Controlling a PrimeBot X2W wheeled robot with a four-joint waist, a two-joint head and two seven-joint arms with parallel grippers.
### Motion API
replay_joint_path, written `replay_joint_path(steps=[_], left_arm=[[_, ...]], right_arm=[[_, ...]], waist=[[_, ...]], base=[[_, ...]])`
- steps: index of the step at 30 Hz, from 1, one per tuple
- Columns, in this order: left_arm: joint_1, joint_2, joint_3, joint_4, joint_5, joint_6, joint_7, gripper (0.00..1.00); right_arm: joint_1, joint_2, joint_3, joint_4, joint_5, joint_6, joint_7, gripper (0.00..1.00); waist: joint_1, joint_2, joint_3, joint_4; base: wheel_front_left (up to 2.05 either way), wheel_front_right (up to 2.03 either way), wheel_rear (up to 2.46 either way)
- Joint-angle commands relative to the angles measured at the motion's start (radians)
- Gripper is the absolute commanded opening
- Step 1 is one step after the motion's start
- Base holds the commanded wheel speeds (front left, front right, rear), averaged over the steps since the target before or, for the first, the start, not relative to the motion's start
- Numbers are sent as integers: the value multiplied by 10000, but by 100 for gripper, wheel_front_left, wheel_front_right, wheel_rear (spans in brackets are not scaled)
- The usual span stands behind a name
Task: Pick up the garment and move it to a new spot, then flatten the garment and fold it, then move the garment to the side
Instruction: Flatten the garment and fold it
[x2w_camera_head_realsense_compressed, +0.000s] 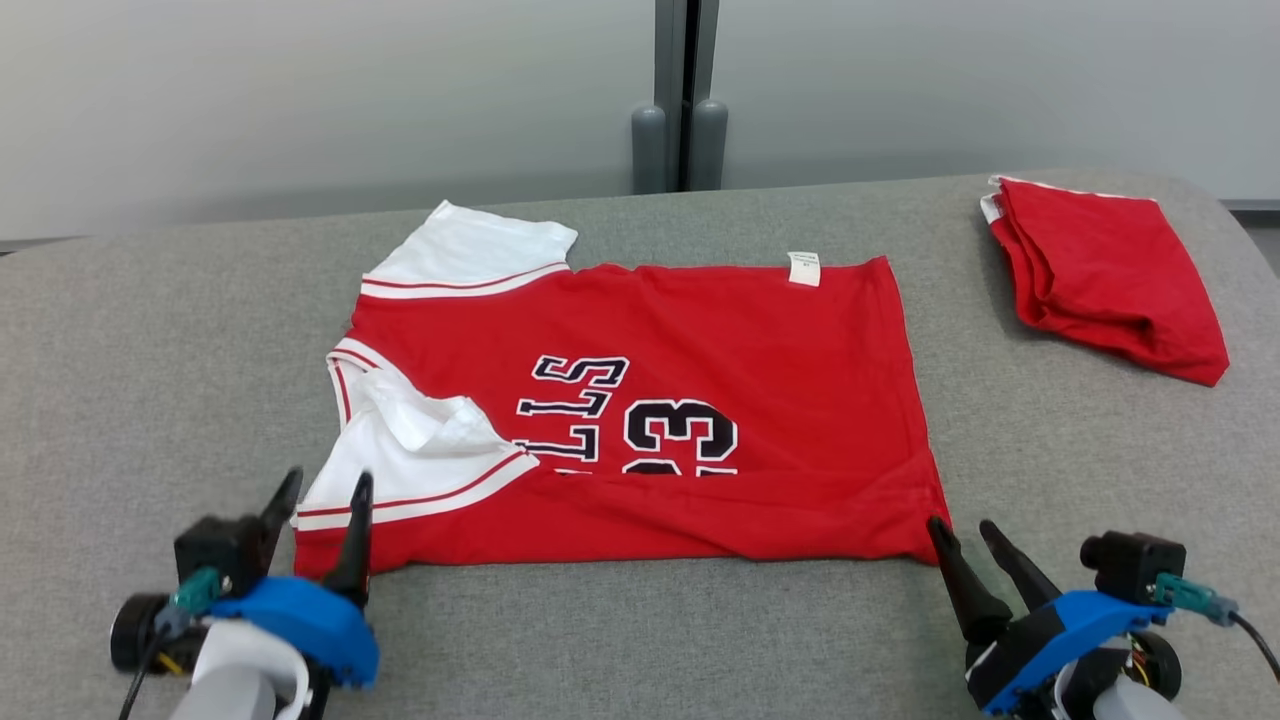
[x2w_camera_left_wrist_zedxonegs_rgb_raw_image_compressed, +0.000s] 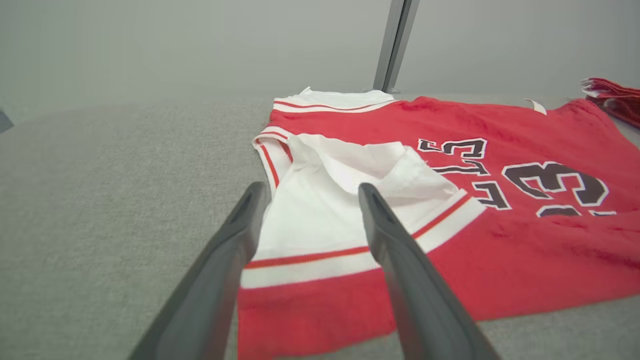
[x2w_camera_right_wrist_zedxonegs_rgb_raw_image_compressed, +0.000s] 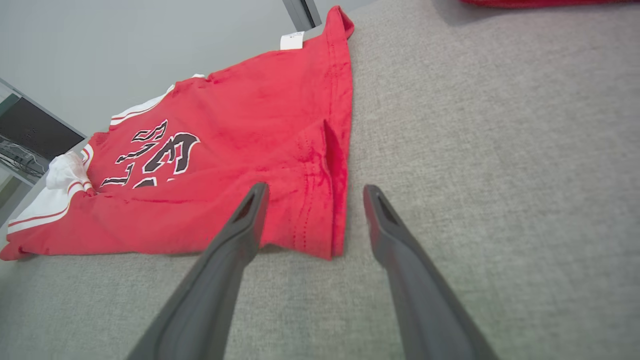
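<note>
On the jersey (x2w_camera_head_realsense_compressed: 760, 330) you cannot read the print whole: a fold of its own red cloth hides the numerals' lower half. The writing on the white label (x2w_camera_head_realsense_compressed: 803, 268) is too small to tell. The second red garment (x2w_camera_left_wrist_zedxonegs_rgb_raw_image_compressed: 616, 97) runs off the left wrist view's right edge.

Lower left, my left gripper (x2w_camera_head_realsense_compressed: 328, 476), and lower right, my right gripper (x2w_camera_head_realsense_compressed: 958, 523), each carry two long dark tapering fingers (x2w_camera_head_realsense_compressed: 352, 545) on blue housings (x2w_camera_head_realsense_compressed: 300, 620), with black cameras (x2w_camera_head_realsense_compressed: 1130, 563), teal plugs (x2w_camera_head_realsense_compressed: 1190, 596), black cables (x2w_camera_head_realsense_compressed: 1256, 642) and pale forearms (x2w_camera_head_realsense_compressed: 235, 685).

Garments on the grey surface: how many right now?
2. The red jersey lies spread at the centre, its near edge folded over; a folded red garment sits at the far right. None seems hidden.
</note>
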Motion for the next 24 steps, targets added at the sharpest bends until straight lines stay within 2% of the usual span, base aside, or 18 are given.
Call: replay_joint_path(steps=[1, 7, 11, 20, 21, 22, 23, 24], left_arm=[[427, 47, 137, -130, 52, 111, -39, 100], [1041, 152, 169, 269, 160, 170, -41, 100], [707, 127, 178, 688, 120, 181, -41, 100], [-139, -327, 67, 2009, -203, 41, 27, 100], [-211, -382, 28, 2104, -260, 17, 13, 82], [-282, -389, 51, 2223, -356, 8, 5, 38], [-298, -384, 36, 2302, -371, -15, -7, 0], [-302, -396, 3, 2318, -404, -38, -22, 0]], right_arm=[[182, -132, 42, 97, -162, 7, -97, 100], [-54, -46, 77, 622, -688, 7, -292, 100], [-407, 112, 254, 1048, -876, 7, -186, 100], [-1119, 453, 710, 2135, -1072, 7, -253, 100], [-1164, 512, 766, 2140, -998, 7, -305, 31], [-1203, 537, 823, 2131, -929, 7, -365, 0], [-1203, 538, 868, 2130, -862, 7, -415, 0], [-1177, 508, 905, 2142, -804, 7, -482, 0]], waist=[[1, -1, -59, -21], [1, -1, 4, 38], [1, -1, 118, 76], [1, -1, 294, 124], [1, -1, 291, 125], [1, -1, 268, 117], [1, -1, 235, 109], [1, -1, 190, 119]], base=[[0, 0, 0], [0, 0, 0], [0, 0, 0], [0, 0, 0], [0, 0, 0], [0, 0, 0], [0, 0, 0], [0, 0, 0]])
